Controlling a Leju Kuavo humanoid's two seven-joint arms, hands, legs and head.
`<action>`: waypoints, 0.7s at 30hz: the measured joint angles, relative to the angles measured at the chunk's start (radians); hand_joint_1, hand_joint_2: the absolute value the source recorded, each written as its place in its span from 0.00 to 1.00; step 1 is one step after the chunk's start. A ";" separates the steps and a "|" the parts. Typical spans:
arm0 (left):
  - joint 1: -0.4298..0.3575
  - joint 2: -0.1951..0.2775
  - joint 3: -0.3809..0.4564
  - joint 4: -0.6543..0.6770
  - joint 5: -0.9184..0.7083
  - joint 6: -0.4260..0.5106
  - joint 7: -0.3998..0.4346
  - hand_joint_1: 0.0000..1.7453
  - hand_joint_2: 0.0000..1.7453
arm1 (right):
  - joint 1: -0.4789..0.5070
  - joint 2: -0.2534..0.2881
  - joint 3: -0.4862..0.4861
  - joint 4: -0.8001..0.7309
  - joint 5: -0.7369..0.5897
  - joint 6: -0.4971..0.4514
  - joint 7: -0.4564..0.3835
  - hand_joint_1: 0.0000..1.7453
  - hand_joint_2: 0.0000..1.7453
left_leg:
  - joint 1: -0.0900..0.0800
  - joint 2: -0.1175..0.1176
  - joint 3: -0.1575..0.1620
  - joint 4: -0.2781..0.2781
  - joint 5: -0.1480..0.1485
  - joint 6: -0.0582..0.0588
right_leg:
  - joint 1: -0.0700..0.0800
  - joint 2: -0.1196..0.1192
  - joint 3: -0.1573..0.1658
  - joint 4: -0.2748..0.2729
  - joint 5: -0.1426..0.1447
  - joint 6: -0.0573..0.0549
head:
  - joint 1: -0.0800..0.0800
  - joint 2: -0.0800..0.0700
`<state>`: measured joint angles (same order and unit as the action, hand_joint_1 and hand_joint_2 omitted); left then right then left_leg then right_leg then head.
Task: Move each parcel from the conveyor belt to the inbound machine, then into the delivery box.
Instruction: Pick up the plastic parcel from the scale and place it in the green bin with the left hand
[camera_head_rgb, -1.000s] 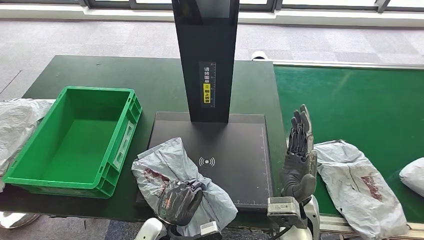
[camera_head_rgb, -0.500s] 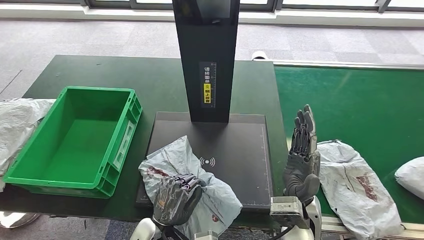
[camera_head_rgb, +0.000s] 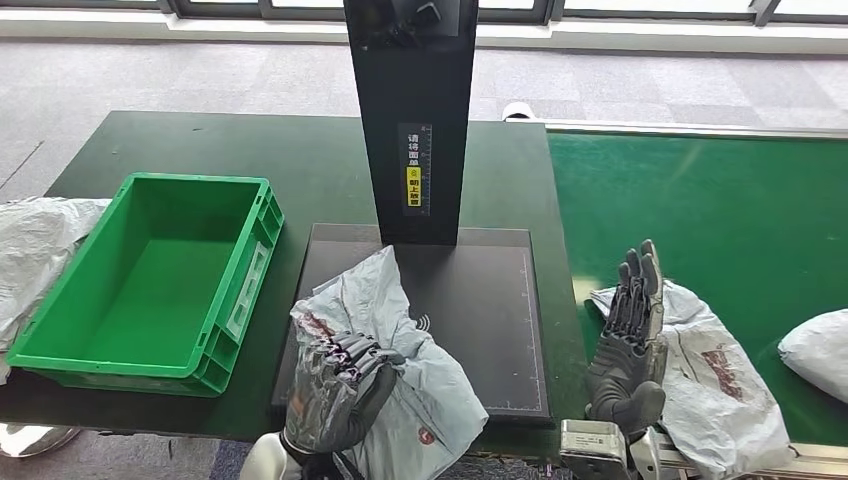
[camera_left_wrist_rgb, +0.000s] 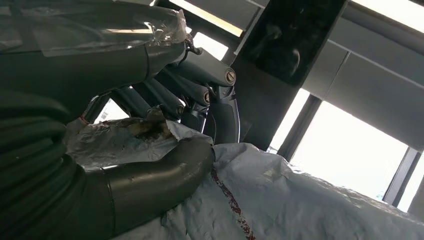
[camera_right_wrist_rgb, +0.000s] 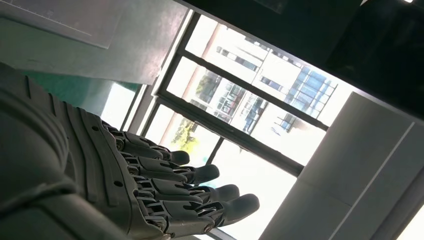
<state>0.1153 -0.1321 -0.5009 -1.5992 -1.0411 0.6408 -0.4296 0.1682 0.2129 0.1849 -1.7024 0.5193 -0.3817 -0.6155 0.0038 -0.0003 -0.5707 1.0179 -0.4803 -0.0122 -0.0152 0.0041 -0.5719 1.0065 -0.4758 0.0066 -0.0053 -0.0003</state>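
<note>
Parcel (camera_head_rgb: 395, 345), a grey poly mailer, is being gripped by the left hand (camera_head_rgb: 335, 395) at its near end and is being raised off the inbound machine's black scan plate (camera_head_rgb: 480, 300), its far corner now sitting higher than a second ago; scanning is judged done, transfer to the green delivery box (camera_head_rgb: 150, 285) being next. Right hand (camera_head_rgb: 628, 335) is being kept flat with fingers straight, nothing held, and is being drawn back beside a second mailer (camera_head_rgb: 715, 370) on the conveyor belt (camera_head_rgb: 720, 210).
</note>
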 joint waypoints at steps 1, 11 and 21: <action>-0.001 -0.003 0.003 -0.009 0.005 -0.004 -0.004 1.00 1.00 | 0.004 0.000 0.000 -0.001 -0.001 -0.003 -0.001 0.00 0.00 | 0.000 0.000 0.000 0.000 0.000 0.000 | 0.000 0.000 0.000 0.000 0.000 0.000 | 0.000 0.000; -0.035 -0.021 0.063 -0.090 0.170 -0.029 -0.065 1.00 1.00 | 0.013 -0.001 -0.001 0.000 -0.032 -0.036 -0.019 0.00 0.00 | 0.000 0.000 0.000 0.000 0.000 0.000 | 0.000 0.000 0.000 0.000 0.000 0.000 | 0.000 0.000; -0.121 -0.033 0.188 -0.100 0.276 0.012 -0.091 1.00 1.00 | 0.011 -0.005 -0.001 0.012 -0.055 -0.043 -0.037 0.00 0.00 | 0.000 -0.001 0.000 0.000 0.001 0.000 | 0.000 -0.001 0.001 0.000 0.000 0.000 | 0.000 0.000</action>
<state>-0.0062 -0.1647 -0.3128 -1.6988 -0.7649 0.6529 -0.5202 0.1791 0.2078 0.1843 -1.6904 0.4644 -0.4251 -0.6528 0.0038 -0.0013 -0.5708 1.0179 -0.4798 -0.0120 -0.0152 0.0033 -0.5712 1.0066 -0.4755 0.0065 -0.0050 -0.0003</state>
